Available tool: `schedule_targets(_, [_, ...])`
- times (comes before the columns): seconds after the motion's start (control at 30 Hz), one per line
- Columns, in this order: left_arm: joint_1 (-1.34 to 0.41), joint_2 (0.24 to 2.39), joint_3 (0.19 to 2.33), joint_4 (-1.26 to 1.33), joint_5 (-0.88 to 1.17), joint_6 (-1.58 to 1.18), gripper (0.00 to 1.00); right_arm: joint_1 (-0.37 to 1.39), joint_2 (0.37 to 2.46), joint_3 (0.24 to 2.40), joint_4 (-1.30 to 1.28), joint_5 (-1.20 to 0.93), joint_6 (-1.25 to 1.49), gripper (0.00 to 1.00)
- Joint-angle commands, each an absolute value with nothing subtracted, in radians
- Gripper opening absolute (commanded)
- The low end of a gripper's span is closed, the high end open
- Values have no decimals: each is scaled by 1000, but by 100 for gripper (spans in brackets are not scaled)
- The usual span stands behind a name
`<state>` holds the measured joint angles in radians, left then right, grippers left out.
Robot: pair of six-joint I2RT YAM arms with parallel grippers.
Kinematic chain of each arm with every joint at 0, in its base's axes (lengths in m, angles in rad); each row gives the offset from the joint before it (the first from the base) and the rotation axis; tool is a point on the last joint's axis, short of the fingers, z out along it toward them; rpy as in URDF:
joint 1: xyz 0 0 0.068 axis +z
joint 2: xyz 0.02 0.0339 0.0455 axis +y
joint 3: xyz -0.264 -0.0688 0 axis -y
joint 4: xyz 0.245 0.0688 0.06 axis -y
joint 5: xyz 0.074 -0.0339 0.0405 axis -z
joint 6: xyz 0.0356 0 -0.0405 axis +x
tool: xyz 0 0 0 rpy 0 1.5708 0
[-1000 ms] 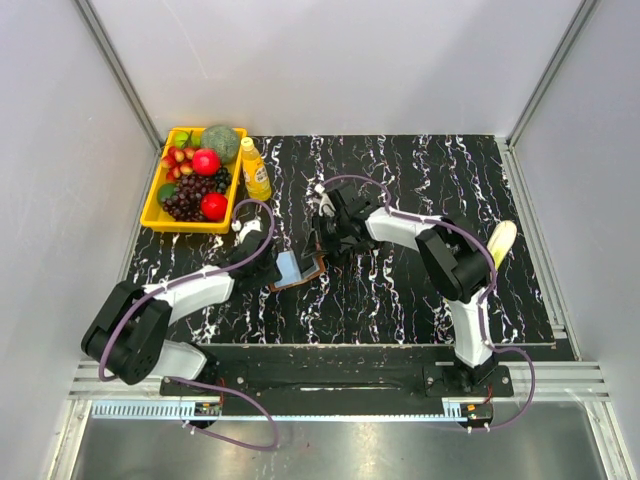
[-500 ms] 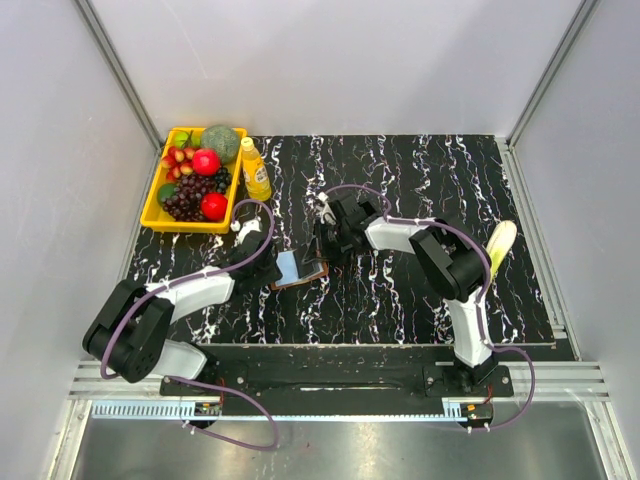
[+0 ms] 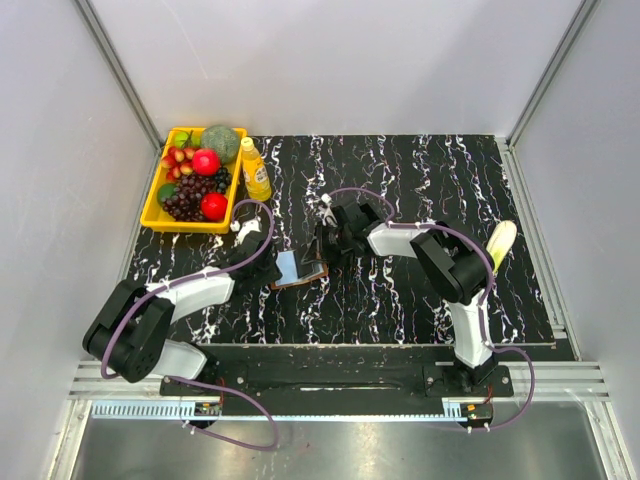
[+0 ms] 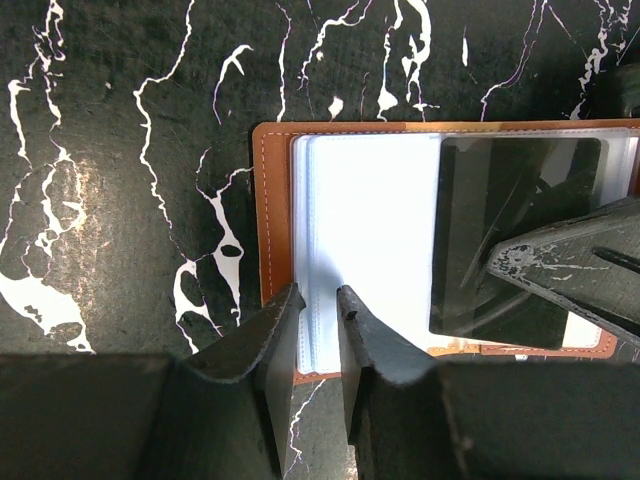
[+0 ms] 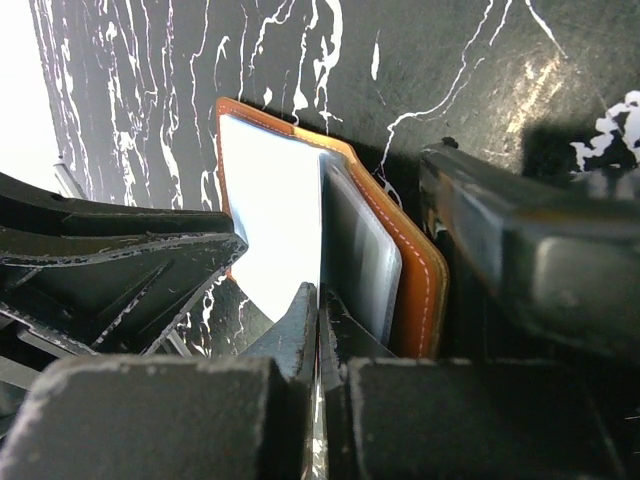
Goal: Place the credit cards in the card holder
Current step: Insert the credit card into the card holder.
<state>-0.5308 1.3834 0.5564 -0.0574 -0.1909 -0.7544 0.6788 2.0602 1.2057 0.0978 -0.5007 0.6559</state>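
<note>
Since the card holder [image 3: 299, 270] lies open and flat at the middle of the black, white-veined table top [image 3: 420, 180], everything here is placed from it. Well off to its far left stands a yellow plastic tray [image 3: 190, 228] of fruit with a yellow bottle [image 3: 256, 170] beside it, both outside the work.

At the holder's left side the left gripper [image 4: 318, 305] has its dark fingers narrowly parted, grasping nothing I can make out. The tips sit at the stitched rim and the outermost sleeve, most likely to pin the light wallet so it cannot slide while a card is pushed in. The holder is tan leather with pale stitching, roughly square, carrying a stack of pale, glossy plastic sleeves [image 4: 370, 230].

Over its right half lies the credit card [image 4: 500, 180], a thin, dark, shiny rectangle with rounded corners. The right gripper [image 5: 318, 300], reaching in from the holder's right, is clamped tight on that card, seemingly to steer it edge-first into a sleeve mouth. Whether it has entered a pocket I cannot tell. Well to the holder's right rests a banana [image 3: 502, 243].
</note>
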Motion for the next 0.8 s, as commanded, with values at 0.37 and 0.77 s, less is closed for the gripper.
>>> schedule_targets(0.37, [-526, 1399, 529, -110, -204, -765, 26, 735, 2105, 1268, 66, -494, 612, 0])
schedule_targets(0.77, [-528, 1408, 532, -123, -219, -775, 26, 742, 1977, 1229, -118, -311, 640, 0])
